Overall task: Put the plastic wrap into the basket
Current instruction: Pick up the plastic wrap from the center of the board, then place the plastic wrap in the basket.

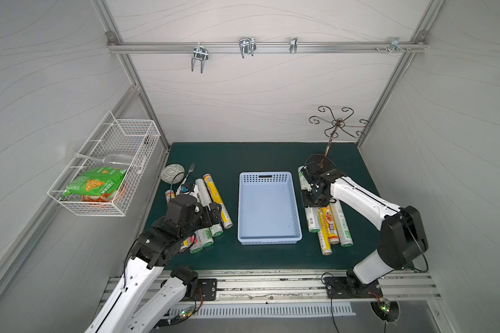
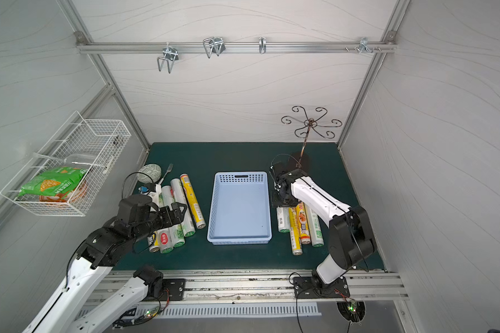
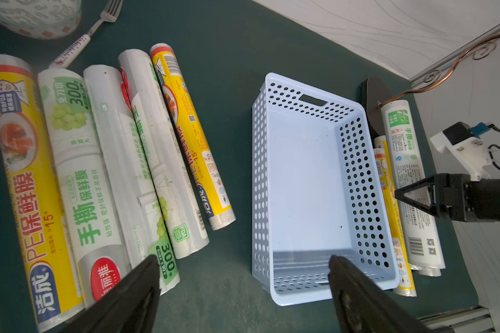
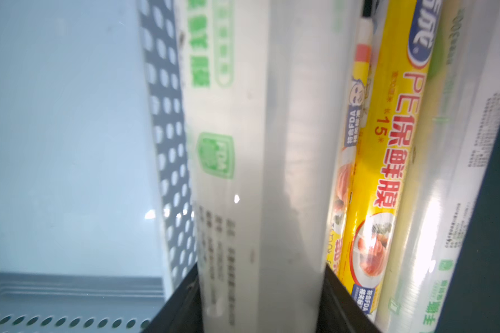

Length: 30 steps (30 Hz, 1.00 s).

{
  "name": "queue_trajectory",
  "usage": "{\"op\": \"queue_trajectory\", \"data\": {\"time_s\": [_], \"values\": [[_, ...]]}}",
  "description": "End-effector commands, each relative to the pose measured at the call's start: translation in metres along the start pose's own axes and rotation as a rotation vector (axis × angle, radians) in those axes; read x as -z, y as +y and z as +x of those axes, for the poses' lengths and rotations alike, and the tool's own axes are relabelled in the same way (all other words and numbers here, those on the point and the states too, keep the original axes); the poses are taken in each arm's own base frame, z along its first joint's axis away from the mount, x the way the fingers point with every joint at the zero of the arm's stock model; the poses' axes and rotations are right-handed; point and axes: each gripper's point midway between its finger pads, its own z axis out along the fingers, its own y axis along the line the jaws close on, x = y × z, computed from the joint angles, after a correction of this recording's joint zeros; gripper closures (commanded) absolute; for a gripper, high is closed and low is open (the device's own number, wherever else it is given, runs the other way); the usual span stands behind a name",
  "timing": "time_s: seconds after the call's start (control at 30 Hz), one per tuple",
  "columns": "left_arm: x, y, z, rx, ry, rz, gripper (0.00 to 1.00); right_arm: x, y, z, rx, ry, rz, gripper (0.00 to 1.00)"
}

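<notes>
Now your right claw (image 4: 260,291) pinches one white-green plastic wrap roll (image 1: 312,220), right of centre in a top view, just beside the empty basket (image 1: 269,207), ready for lifting in; your left claw (image 3: 244,271) hangs spread.

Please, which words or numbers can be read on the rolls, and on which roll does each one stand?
"PE保鲜膜", "洁成", "15": yellow roll.
"手撕保鲜膜", "300": white-green roll.
"FDA": white roll.
The rolls' fine print and the snack bag text: too small to read.
</notes>
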Motion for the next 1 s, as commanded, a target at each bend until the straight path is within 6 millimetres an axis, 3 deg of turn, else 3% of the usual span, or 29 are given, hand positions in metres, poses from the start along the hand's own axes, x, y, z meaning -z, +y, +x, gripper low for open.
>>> {"op": "queue_trajectory", "data": {"time_s": [0.0,0.17,0.33,0.67,0.97], "values": [[0.004,0.004,-0.008,0.018,-0.049,-0.019,0.06,0.036,0.029,-0.008,-0.002,-0.072,-0.116,0.60],[0.010,0.009,-0.006,0.023,-0.033,-0.045,0.06,0.051,0.075,-0.017,-0.009,-0.134,-0.300,0.59],[0.016,0.013,-0.003,0.040,-0.049,-0.044,0.06,0.043,0.099,-0.021,-0.021,-0.120,-0.309,0.60],[0.016,0.016,0.001,0.042,-0.044,-0.047,0.05,0.004,0.116,-0.017,-0.034,-0.058,-0.244,0.60],[0.006,0.017,0.011,0.042,-0.017,-0.038,0.05,-0.026,0.110,-0.001,-0.039,0.014,-0.189,0.60]]}}
